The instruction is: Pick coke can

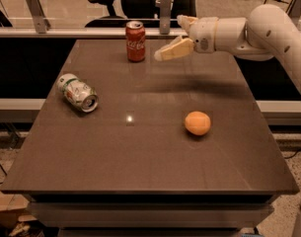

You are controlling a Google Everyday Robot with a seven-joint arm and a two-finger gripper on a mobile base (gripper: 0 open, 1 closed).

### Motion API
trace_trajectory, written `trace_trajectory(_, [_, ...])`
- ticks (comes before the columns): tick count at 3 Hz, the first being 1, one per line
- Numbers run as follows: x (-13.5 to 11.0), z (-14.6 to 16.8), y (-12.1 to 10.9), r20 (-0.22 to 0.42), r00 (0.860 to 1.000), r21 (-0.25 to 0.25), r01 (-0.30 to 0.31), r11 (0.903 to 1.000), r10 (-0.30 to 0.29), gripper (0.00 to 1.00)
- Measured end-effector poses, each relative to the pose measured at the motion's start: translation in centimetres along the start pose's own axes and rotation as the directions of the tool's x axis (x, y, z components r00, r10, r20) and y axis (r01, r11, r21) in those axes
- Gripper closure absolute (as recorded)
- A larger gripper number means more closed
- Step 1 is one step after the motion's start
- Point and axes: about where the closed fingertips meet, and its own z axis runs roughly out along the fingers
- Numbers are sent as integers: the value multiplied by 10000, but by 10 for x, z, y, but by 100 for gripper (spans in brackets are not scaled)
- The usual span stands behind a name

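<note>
The table (140, 162) holds three things: two cans and one orange (197, 123). The coke can (135, 41) stands upright near the far edge, a little left of its middle. The silver can (77, 93) lies on its side toward the left edge, its open end facing the near right corner. The orange sits right of centre, well apart from both cans.

The single gripper (169, 37) hovers above the far edge, just right of the coke can and not touching it. Its two fingers are spread apart with nothing between them, and the lower finger (173, 50) points toward the can.

The arm (268, 28) runs off the right side, so its base is cut off. The print on the silver can is too small to read.
</note>
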Motion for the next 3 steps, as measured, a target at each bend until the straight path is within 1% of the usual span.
trace_trajectory(1, [0, 0, 0, 5, 10000, -18, -1, 10000, 1, 0])
trace_trajectory(3, [7, 30, -6, 354, 9993, -524, -81, 9986, 100, 0])
